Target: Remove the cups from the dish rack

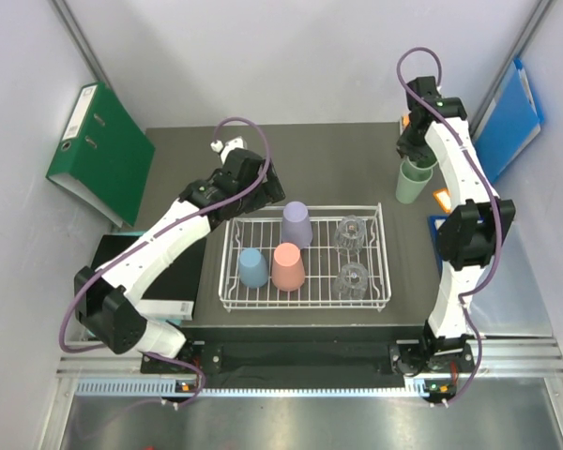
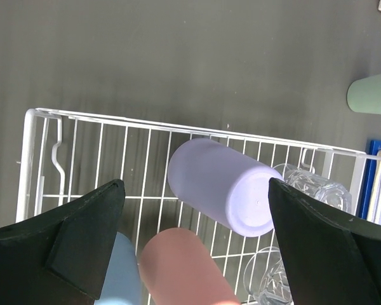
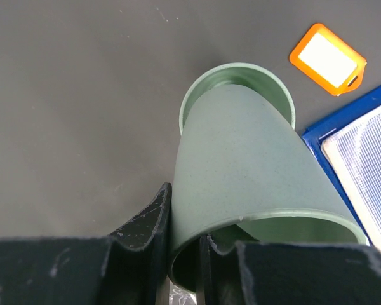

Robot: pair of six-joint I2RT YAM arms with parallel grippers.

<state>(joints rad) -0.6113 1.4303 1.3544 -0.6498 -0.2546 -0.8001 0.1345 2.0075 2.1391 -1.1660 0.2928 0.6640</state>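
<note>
Unloading is partway. The right gripper (image 3: 181, 235) pinches the rim wall of a smooth pastel green tapered plastic cup (image 3: 241, 159) over another green cup on the dark matte table (image 3: 82, 95), right of the white wire-grid dish rack (image 1: 388, 281); releasing it there looks next. The left gripper (image 2: 195, 190), jaws spread wide, hovers over the upside-down lilac plastic tumbler (image 2: 222, 187) in the rack, beside the blue tumbler (image 1: 252, 267), the salmon tumbler (image 1: 288, 266) and clear faceted glasses (image 1: 353, 232).

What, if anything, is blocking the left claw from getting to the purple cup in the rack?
Nothing visible. The left gripper is open above the dish rack, and the lilac cup shows unobstructed between its fingers. The salmon pink cup stands close beside it.
</note>
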